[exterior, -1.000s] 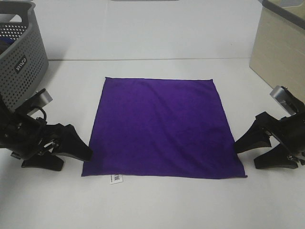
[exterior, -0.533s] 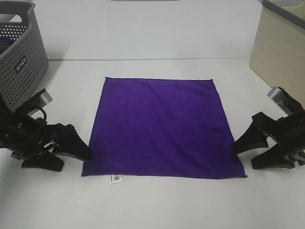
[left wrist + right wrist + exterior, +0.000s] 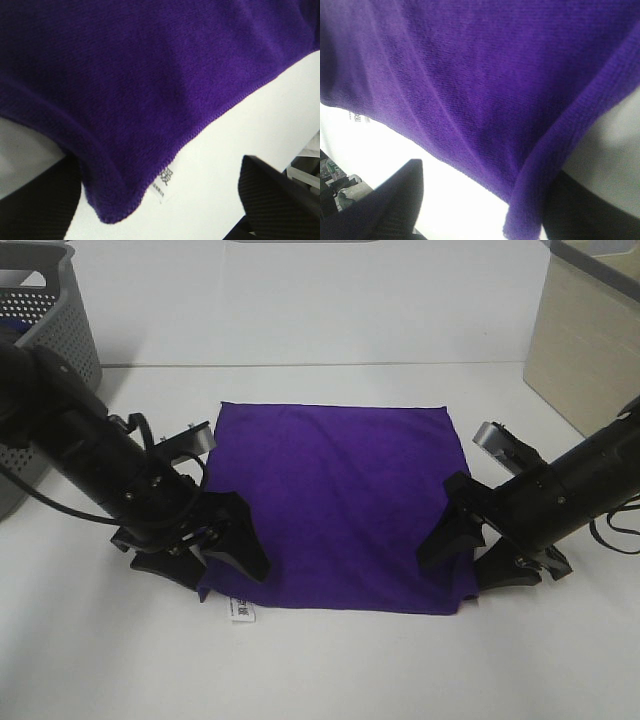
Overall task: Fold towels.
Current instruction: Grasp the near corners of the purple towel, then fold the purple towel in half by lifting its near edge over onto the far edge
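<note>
Straddling the two near corners of the towel (image 3: 335, 490), the left jaws and right jaws both stand partly open and grip nothing, each with one finger under its corner so the cloth drapes over it. The rest of the towel lies flat on the table (image 3: 350, 675), stretching away from both jaws to its far edge, with the tag (image 3: 162, 182) just beside the left jaws. Each arm is nearest its own corner, so closing on both looks due next.

Ext cam: high, at table (image 3: 330, 680) front, looks down & across; whole towel (image 3: 340, 490) in frame. L/R wrist cams: v. close, low at towel's near corners. L & ext share tag (image 3: 162, 182).
</note>
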Available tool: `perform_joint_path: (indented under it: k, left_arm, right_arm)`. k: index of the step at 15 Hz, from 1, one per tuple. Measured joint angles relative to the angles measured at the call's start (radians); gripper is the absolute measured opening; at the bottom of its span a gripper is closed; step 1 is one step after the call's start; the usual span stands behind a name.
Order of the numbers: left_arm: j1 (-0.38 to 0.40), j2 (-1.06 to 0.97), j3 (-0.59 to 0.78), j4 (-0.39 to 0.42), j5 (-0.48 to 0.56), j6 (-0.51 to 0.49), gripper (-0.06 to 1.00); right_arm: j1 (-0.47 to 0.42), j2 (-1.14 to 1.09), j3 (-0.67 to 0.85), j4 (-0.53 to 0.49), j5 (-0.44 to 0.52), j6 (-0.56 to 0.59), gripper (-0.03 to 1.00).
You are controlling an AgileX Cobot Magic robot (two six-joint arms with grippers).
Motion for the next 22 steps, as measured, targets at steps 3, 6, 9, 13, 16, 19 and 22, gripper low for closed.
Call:
perform_joint_path:
  k: [3, 6, 9, 13, 16, 19, 22]
  left_arm:
    - [-0.054, 0.045, -0.083, 0.097, 0.005, -0.170, 0.56]
    - [-0.077, 0.069, -0.104, 0.114, 0.001, -0.215, 0.26]
    - [-0.078, 0.076, -0.104, 0.120, 0.001, -0.215, 0.01]
    - [-0.078, 0.075, -0.104, 0.095, 0.012, -0.191, 0.00]
    - [-0.078, 0.017, -0.109, 0.088, 0.028, -0.177, 0.00]
    - [-0.078, -0.052, -0.165, 0.086, 0.028, -0.173, 0.00]
    - [-0.077, -0.056, -0.244, 0.087, 0.006, -0.173, 0.00]
  right_arm:
    - [0.001, 0.003, -0.001, -0.029, -0.025, 0.032, 0.51]
    - [0.001, 0.009, -0.001, -0.065, -0.053, 0.048, 0.25]
    - [0.002, 0.012, -0.001, -0.077, -0.057, 0.050, 0.03]
    - [0.002, 0.006, -0.001, -0.082, -0.050, 0.050, 0.03]
    - [0.006, -0.043, 0.008, -0.139, -0.073, 0.052, 0.03]
    - [0.008, -0.125, -0.014, -0.180, -0.122, 0.054, 0.03]
    - [0.009, -0.162, -0.160, -0.181, -0.096, 0.065, 0.03]
